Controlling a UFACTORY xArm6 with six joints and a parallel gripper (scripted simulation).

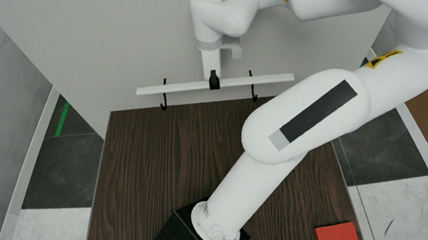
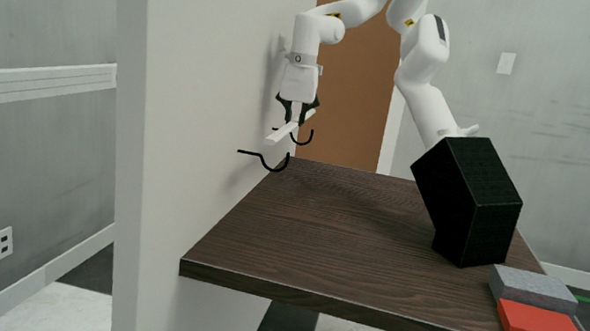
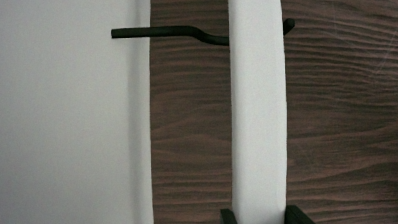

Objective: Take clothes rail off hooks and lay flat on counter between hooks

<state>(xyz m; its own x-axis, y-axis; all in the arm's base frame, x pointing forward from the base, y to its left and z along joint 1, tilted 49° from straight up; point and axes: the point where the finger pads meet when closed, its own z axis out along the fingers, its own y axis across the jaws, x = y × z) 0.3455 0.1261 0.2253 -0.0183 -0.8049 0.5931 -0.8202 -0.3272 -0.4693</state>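
The white clothes rail (image 1: 220,83) hangs level in the air, parallel to the wall and above the two black wall hooks (image 1: 163,96) (image 1: 252,86). My gripper (image 1: 214,82) is shut on the rail's middle and points straight down. In the side view the rail (image 2: 287,128) sits clear above the near hook (image 2: 267,158) and the far hook (image 2: 301,137), close to the wall. In the wrist view the rail (image 3: 258,110) runs up the frame between my fingertips, over the dark wood counter (image 3: 190,130), and crosses in front of one hook (image 3: 172,33).
The arm's black base block (image 2: 466,199) stands on the counter's near end. A grey block (image 2: 532,287) and a red block (image 2: 540,327) lie at the counter's near right corner. The white wall (image 1: 113,44) stands right behind the rail.
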